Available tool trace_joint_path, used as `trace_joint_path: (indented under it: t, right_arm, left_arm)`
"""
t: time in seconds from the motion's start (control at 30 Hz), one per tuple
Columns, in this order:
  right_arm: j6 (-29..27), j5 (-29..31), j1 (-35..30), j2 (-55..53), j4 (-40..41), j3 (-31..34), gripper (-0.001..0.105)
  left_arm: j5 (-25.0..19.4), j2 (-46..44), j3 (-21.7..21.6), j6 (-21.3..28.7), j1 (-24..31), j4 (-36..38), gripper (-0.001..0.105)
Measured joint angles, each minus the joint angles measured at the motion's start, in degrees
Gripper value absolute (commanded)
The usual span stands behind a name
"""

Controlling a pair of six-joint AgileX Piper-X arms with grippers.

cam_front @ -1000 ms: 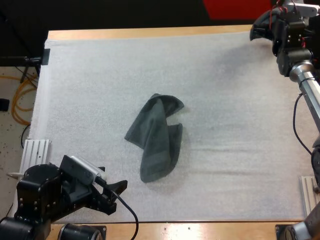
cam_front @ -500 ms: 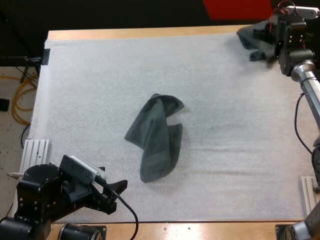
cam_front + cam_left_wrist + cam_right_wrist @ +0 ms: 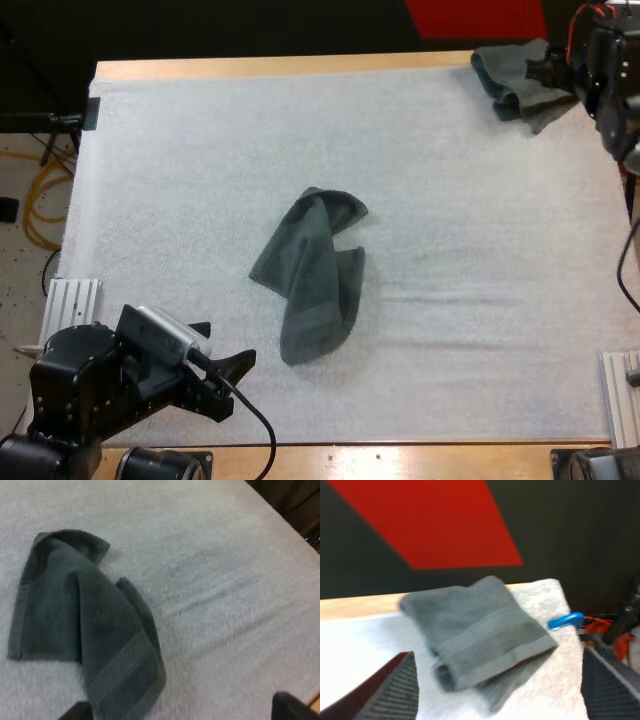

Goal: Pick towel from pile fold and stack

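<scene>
While our right tool [image 3: 500,690] is hanging, fingers wide apart, just short of the folded towel [image 3: 520,80] at the far right corner of the mat [image 3: 450,250], we are thinking a stray brush could be pushing it off the surface [image 3: 300,64]. Our left tool [image 3: 228,366], fingers apart, is hovering near the crumpled towel [image 3: 315,275] mid-mat; a shallow pinch risks lifting one layer. The right wrist view is showing the fold's layers; the high view, both towels lying well apart.

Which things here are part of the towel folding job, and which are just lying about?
Job: crumpled towel, mid-mat; folded towel, far right corner; left gripper and right gripper, both open.
Just there: white mat, wooden table.
</scene>
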Motion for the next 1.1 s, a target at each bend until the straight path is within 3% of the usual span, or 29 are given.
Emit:
trace_joint_path:
  t: [0.23, 0.43, 0.63, 0.83, 1.1]
  right_arm:
    - [0.1, -3.4, 5.5, -9.0, 12.0, 0.0, 0.066]
    - [1.3, -9.6, 12.4, -11.1, 22.5, 0.7, 0.066]
    - [2.4, -11.4, 18.6, -10.7, 22.7, 7.3, 0.066]
    - [5.5, -14.1, 20.6, -6.9, 20.7, 13.2, 0.066]
    - [7.9, -23.1, 20.7, 1.0, 19.1, 14.3, 0.066]
  left_arm:
    - [0.0, 0.0, 0.0, 0.0, 0.0, -0.4, 0.068]
    - [0.0, 0.0, 0.0, 0.0, 0.0, -0.4, 0.068]
    - [-0.1, 0.0, 0.0, 0.0, 0.0, 1.0, 0.068]
    - [-2.6, 0.0, 0.0, 0.3, 0.0, 4.5, 0.068]
    - [-3.1, 0.0, 0.0, 0.6, 0.0, 4.9, 0.068]
